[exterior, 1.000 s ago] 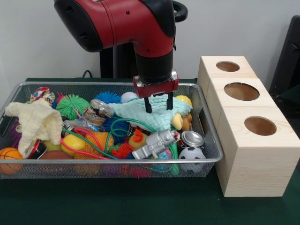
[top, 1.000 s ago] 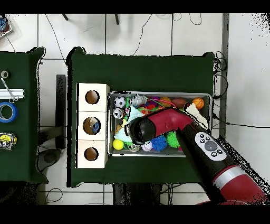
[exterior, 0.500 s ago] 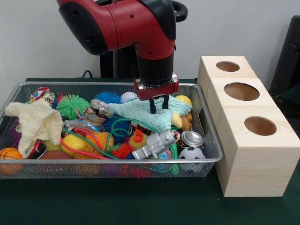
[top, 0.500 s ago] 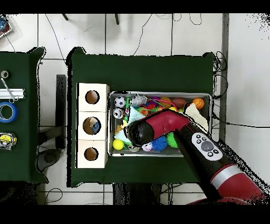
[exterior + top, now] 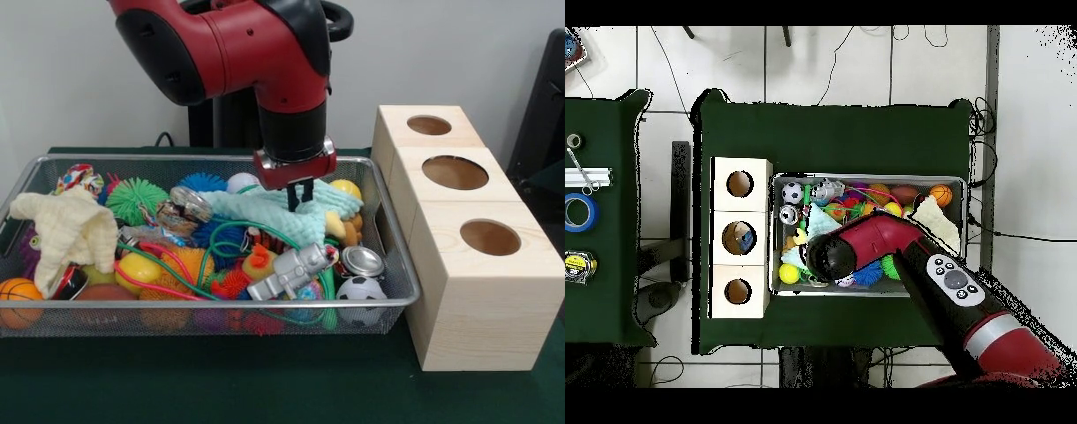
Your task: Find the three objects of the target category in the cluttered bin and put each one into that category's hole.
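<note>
A wire mesh bin (image 5: 399, 261) holds a heap of toys, balls and cloths. My gripper (image 5: 301, 200) hangs over its back right part, fingers pinched together on a mint green cloth (image 5: 252, 210) that lies spread over the pile. At the right stands a wooden box (image 5: 481, 291) with three round holes: far (image 5: 429, 124), middle (image 5: 455, 172) and near (image 5: 490, 237). In the overhead view the arm (image 5: 865, 240) covers the gripper; the cloth's corner (image 5: 819, 219) shows beside it, and the box's middle hole (image 5: 741, 238) has something blue inside.
Also in the bin are a cream cloth (image 5: 66, 231), a silver robot figure (image 5: 290, 272), a small soccer ball (image 5: 360, 290), a metal can (image 5: 361, 261), a green spiky ball (image 5: 137, 200) and a basketball (image 5: 18, 296). Tape rolls lie on a side table (image 5: 580, 212).
The fingers have drawn together on the mint green cloth, from wide apart to pinched. The gripper has sunk slightly and the cloth is bunched up at the pinch.
</note>
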